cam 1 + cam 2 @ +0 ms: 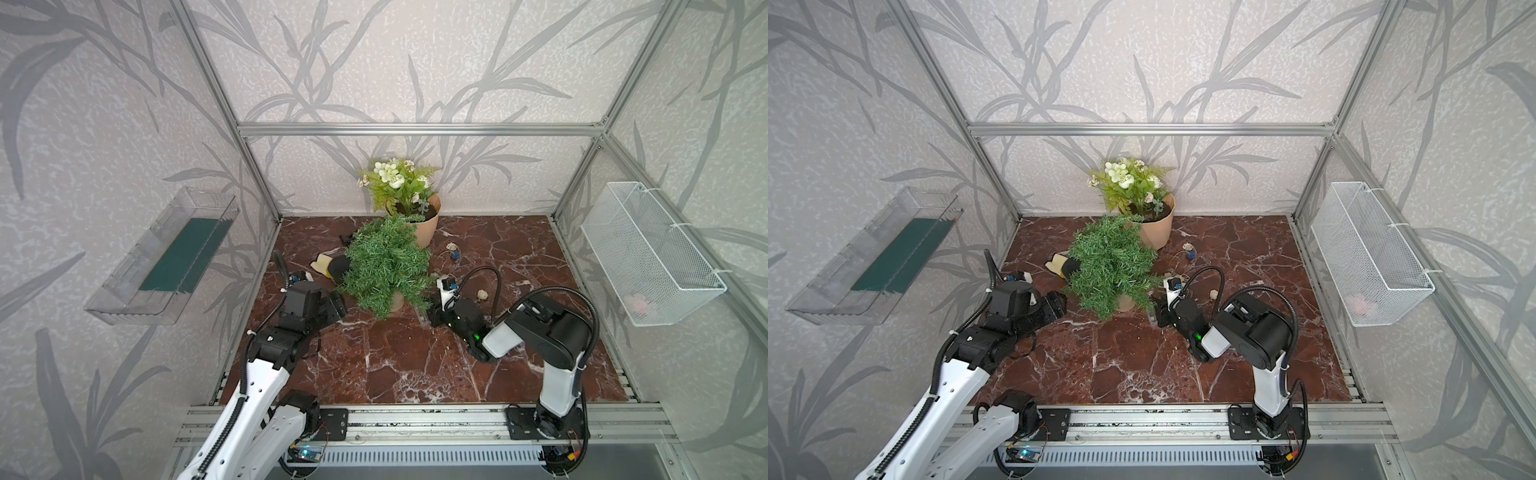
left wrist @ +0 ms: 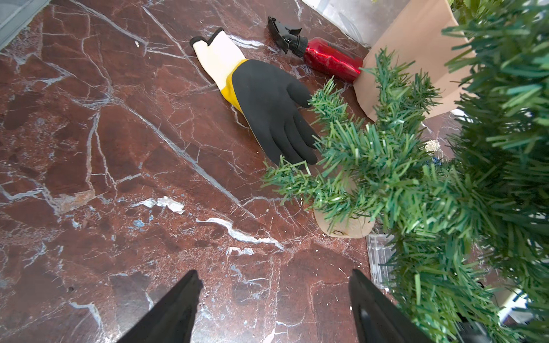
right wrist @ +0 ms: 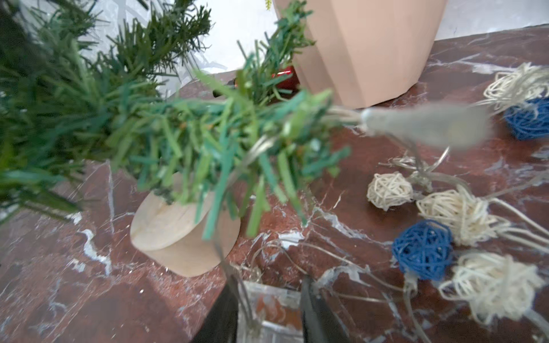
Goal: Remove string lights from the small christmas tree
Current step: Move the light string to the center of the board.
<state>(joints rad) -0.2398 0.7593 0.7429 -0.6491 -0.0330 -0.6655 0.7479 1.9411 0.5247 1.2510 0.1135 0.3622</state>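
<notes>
Most of the string lights (image 3: pixel 423 250) lie on the table (image 1: pixel 374 365), on the right arm's side of the small christmas tree (image 1: pixel 386 266). Their cream and blue woven balls are spread loosely beside the tree's tan base (image 3: pixel 178 234). Their clear box (image 3: pixel 267 308) lies flat on the marble near that base. We judge the job unfinished: in the right wrist view a pale wire rises from the box and threads through a low branch, and 1 blurred, pale plastic piece on the wire sticks out past that branch's tip.

The right gripper (image 3: pixel 271 317) is down at the box, with 1 finger on each side and the gap drawn narrow. We cannot tell whether the pads are pressing it yet. The left gripper (image 2: pixel 276 311) hovers low on the tree's other side, jaws wide apart and holding nothing.

To do this step well, we would want a firm hold on the box's flat sides. The pull should then go outward along the branch, away from the trunk, so the wire slides off the needles rather than dragging the light tree over. The free left gripper could steady the base meanwhile.

A glove (image 2: pixel 267 98) lies on the left arm's side of the tree. A red spray bottle (image 2: pixel 329 59) and a tan pot (image 3: pixel 365 50) of white flowers sit just behind it, so we would pull away from them.
</notes>
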